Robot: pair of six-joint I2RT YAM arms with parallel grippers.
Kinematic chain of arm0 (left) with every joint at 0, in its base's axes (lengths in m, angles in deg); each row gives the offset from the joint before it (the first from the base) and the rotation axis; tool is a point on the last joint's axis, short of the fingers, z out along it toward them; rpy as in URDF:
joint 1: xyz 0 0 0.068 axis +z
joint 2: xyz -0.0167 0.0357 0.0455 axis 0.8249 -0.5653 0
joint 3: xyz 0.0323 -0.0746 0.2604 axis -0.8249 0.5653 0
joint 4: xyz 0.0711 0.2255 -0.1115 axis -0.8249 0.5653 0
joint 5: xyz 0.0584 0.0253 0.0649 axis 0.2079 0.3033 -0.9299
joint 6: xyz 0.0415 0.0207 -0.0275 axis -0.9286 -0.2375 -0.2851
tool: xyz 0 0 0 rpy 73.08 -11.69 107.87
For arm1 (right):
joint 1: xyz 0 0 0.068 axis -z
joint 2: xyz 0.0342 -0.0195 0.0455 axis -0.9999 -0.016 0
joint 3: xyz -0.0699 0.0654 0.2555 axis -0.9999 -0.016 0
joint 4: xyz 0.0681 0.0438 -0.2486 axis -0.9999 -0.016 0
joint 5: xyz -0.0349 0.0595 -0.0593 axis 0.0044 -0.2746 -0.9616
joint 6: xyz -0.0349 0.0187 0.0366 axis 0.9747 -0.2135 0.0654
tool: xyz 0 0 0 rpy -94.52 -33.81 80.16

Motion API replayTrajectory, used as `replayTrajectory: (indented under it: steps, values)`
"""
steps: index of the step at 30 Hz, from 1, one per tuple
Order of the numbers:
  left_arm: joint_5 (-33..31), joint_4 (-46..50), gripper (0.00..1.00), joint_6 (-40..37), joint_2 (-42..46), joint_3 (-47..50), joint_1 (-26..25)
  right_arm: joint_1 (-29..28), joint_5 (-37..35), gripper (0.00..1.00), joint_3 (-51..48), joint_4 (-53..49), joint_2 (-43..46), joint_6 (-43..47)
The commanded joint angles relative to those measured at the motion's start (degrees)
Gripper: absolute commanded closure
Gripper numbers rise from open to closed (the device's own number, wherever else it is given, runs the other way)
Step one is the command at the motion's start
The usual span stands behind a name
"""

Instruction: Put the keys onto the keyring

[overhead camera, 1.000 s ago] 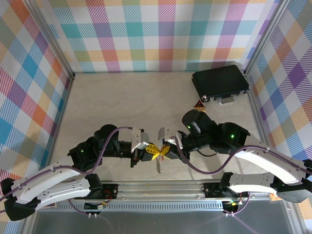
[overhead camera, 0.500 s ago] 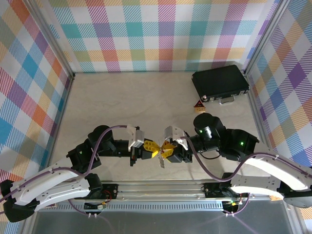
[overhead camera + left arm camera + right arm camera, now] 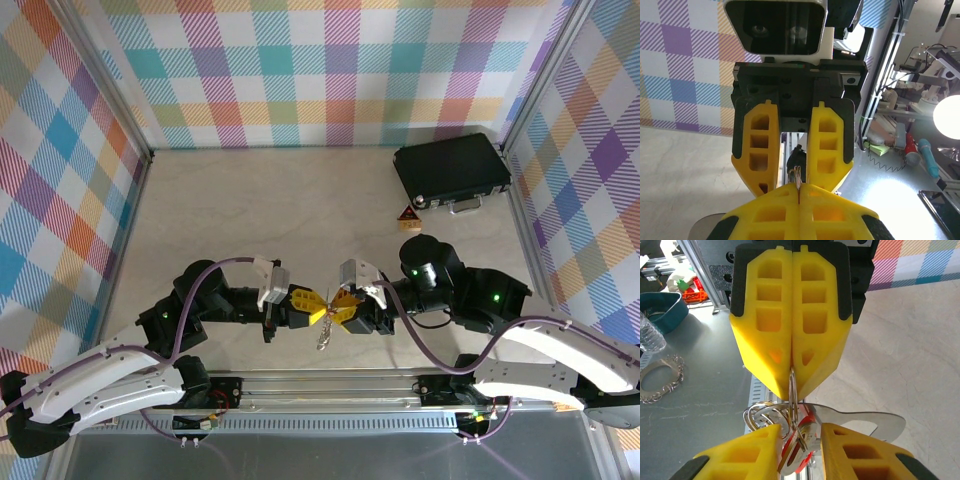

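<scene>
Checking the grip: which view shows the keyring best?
Right wrist: the keyring appears close up, pinched by the shut left gripper, with the red key beneath it. Left wrist gives a thin edge-on sliver; top external, a tiny glint.

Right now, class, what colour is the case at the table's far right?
The case is black, clearest in the top external view.

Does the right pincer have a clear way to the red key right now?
Likely yes: the right pincer stands open with the key between its fingers, dangling from the keyring pinched in the left pincer.
</scene>
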Motion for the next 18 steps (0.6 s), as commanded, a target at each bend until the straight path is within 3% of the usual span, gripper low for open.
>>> replayTrajectory:
  steps: [1, 8, 18]
  values:
    - [1.66, -4.03, 1.0, 0.76, 1.08, 0.4, -0.32, -0.31, 0.01, 0.73, -0.47, 2.25, 1.62, -0.78]
    - [2.03, -4.18, 1.0, 1.05, 1.35, 0.76, -0.3, -0.37, 1.32, 0.7, -1.83, 4.71, 4.69, -1.82]
    - [2.69, -4.62, 1.0, 1.51, 1.6, 0.86, -0.32, -0.32, 1.41, 0.81, -1.79, 5.02, 3.66, -1.49]
